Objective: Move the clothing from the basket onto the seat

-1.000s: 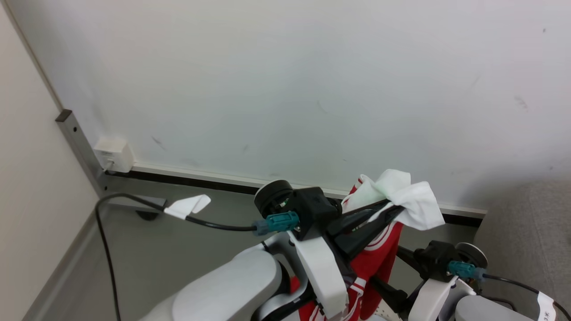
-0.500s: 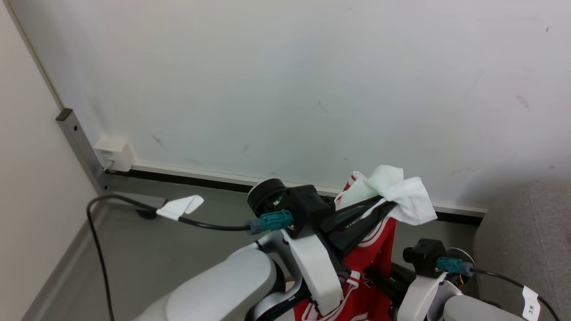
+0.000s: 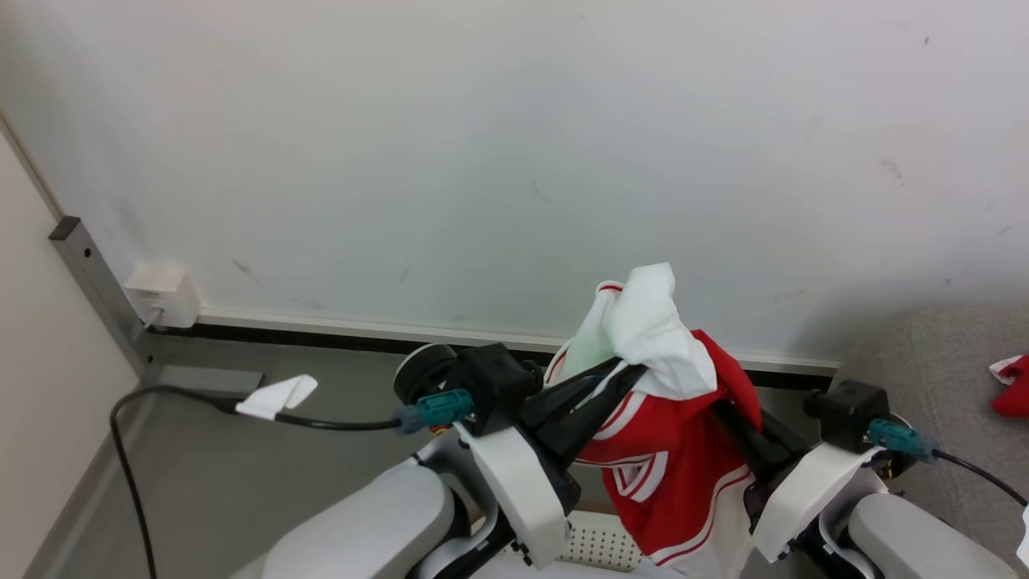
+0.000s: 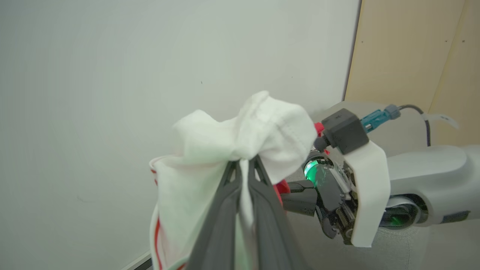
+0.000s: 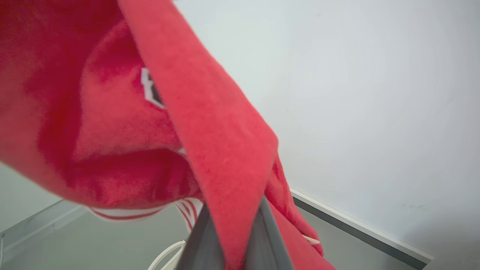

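The clothing (image 3: 671, 458), red with white stripe trim and a white panel, hangs between my two grippers above the basket (image 3: 595, 545), whose perforated cream wall shows at the bottom edge. My left gripper (image 3: 631, 368) is shut on the bunched white part (image 4: 243, 131), the fingers (image 4: 221, 225) pressed together. My right gripper (image 3: 727, 414) is shut on the red fabric (image 5: 225, 168), which drapes over its fingers (image 5: 272, 240) and hides the tips. The grey seat (image 3: 924, 370) lies to the right. A second red and white garment (image 3: 1011, 386) rests on it at the right edge.
A pale wall (image 3: 514, 161) with a dark skirting strip stands close ahead. A wall socket box (image 3: 165, 293) and a metal post are at the left. A black cable with a white tag (image 3: 277, 396) runs over the grey floor to my left wrist.
My right gripper has shut on the red part of the garment and risen beside the left one, lifting the cloth higher. The head camera has turned right, bringing more of the seat into view.
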### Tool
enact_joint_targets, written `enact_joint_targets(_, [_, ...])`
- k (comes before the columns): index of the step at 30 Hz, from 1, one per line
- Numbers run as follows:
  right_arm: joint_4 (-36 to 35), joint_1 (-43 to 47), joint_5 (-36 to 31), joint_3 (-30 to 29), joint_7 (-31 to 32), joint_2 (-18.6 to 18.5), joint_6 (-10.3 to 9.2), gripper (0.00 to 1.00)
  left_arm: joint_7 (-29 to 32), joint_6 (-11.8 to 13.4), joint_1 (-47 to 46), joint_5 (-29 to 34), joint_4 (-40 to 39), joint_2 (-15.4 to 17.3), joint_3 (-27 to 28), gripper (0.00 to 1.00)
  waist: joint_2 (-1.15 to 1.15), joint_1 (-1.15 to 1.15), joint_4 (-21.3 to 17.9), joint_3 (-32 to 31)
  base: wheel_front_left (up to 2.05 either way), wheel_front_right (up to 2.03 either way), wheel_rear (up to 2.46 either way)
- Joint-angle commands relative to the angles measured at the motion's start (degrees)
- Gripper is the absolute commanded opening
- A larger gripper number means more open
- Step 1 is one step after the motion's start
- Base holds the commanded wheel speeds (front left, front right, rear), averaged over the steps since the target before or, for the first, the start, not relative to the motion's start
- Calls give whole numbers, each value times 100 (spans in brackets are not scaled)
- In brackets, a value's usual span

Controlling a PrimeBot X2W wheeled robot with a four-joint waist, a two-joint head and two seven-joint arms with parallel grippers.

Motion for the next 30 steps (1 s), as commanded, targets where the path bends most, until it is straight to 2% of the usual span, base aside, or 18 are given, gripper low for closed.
enact_joint_targets(1, [-40, 107, -154, -258, 0, 24, -13, 0, -30, 39, 138, -52, 20, 57, 2, 0, 0, 0, -55, -3, 0, 0, 0])
enact_joint_targets(5, [-161, 250, -492, -1012, 1, 53, -13, 0, -42, 84, 315, -117, 64, 111, -43, 0, 0, 0, -153, -1, 0, 0, 0])
enact_joint_targets(6, [-202, 274, -560, -1156, 1, 42, -13, 0, -54, 70, 358, -142, 61, 94, -51, 9, 0, 0, -177, 0, 0, 0, 0])
enact_joint_targets(7, [-255, 281, -635, -1292, 1, 21, -13, 0, -66, 39, 410, -212, 43, 62, -58, 45, 0, 0, -205, 3, 0, 0, 0])
enact_joint_targets(8, [-313, 283, -721, -1426, 1, -11, -13, 0, -87, 21, 445, -268, 14, 37, -58, 90, 0, 0, -231, 7, 0, 0, 0])
enact_joint_targets(9, [-357, 291, -796, -1561, 0, -35, -13, 0, -87, 16, 454, -294, -9, 25, -57, 100, 0, 0, -259, 11, 0, 0, 0])
enact_joint_targets(18, [-908, 245, -1252, -2733, 1, -256, -13, 0, -138, 53, 622, -308, -55, -6, -166, 100, 0, 0, -646, 79, 0, 0, 0])
enact_joint_targets(30, [-1669, 403, -1520, -3473, 2, -634, -13, 0, -352, 149, 681, -223, 89, -20, -154, 100, 0, 0, -1492, 203, 0, 0, 0])
